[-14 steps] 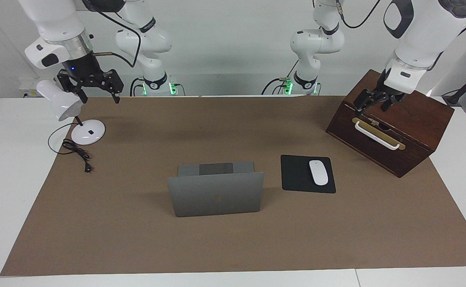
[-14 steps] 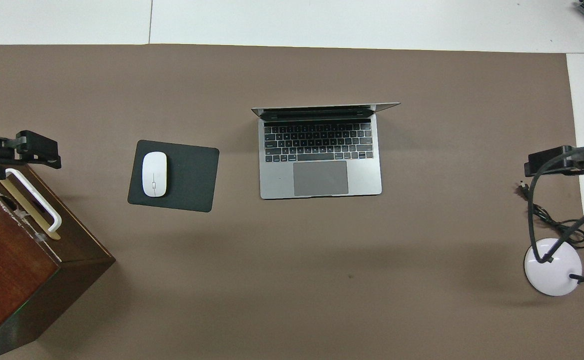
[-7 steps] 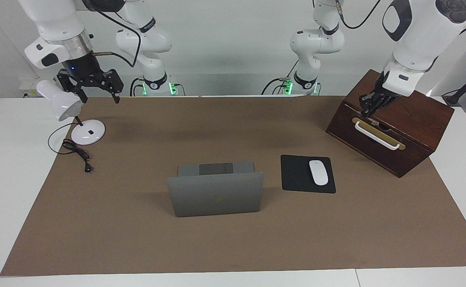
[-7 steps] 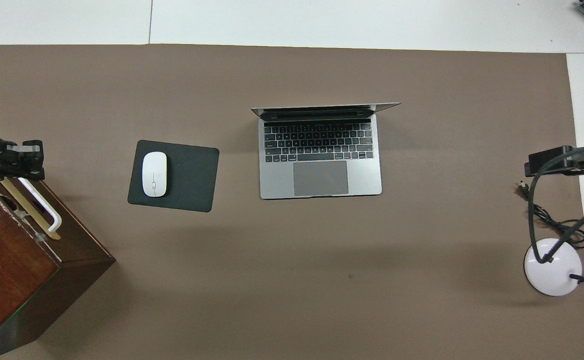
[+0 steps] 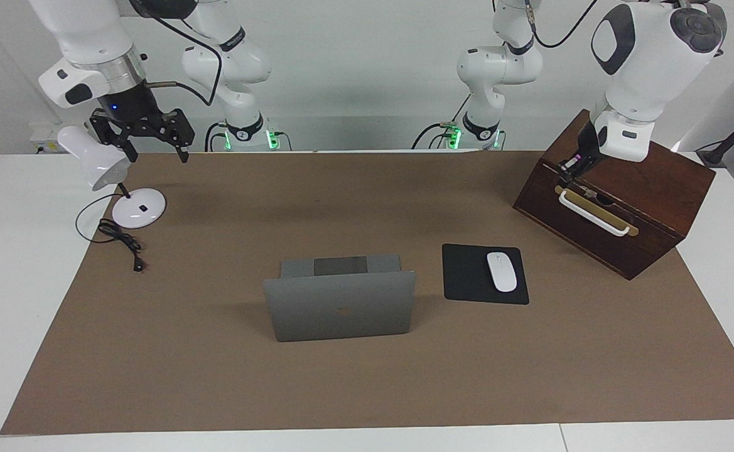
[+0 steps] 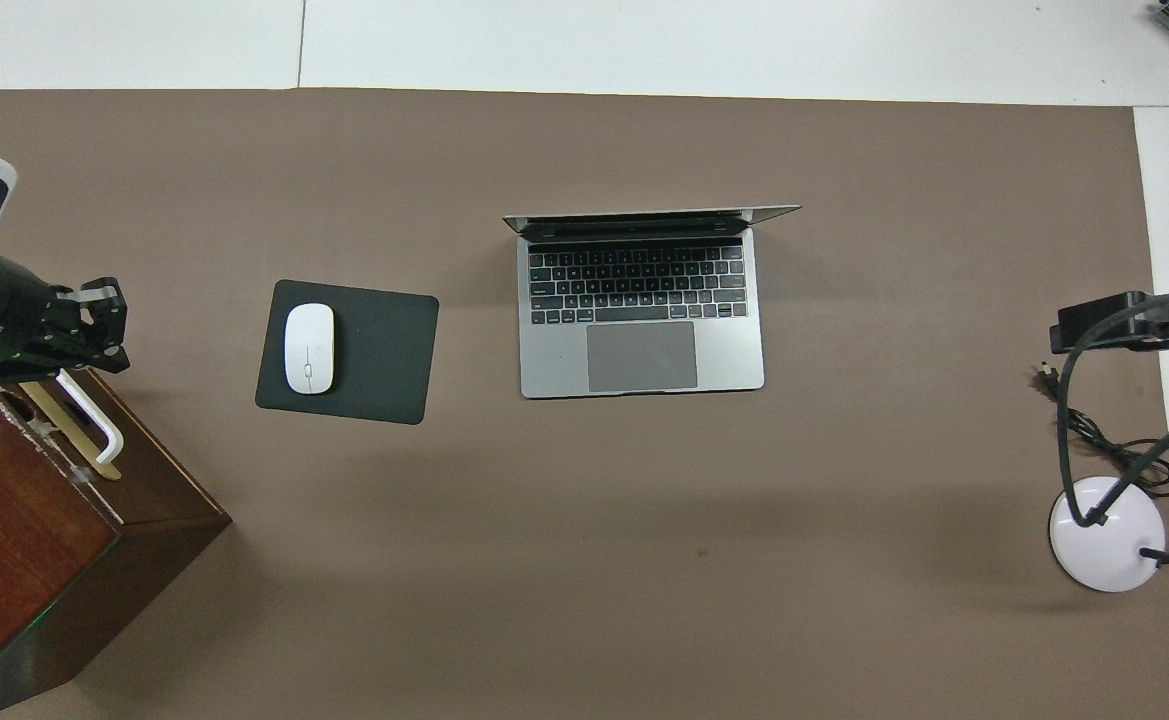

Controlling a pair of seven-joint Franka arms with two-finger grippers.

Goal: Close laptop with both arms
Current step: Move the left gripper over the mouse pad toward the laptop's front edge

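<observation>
Drawer box (image 5: 618, 194): contents hidden from us. Left pincer (image 5: 572, 168) fully closed, empty, over it; right pincer (image 5: 147, 141) spread wide above the lamp (image 5: 100, 164).

Left hand (image 5: 572, 171) shut, right hand (image 5: 153, 143) open

A: What lies on the brown table mat (image 5: 367, 389)?

B: A black mouse pad (image 5: 467, 276) sits right of centre in the facing view, with a white mouse (image 5: 501, 271) on it.

A: And toward the edges?

B: At upper right, a dark wooden box (image 5: 649, 194) with a white handle (image 5: 593, 213). At upper left, a white desk lamp (image 5: 135, 208), its black cord (image 5: 118, 237) trailing on the mat.
</observation>
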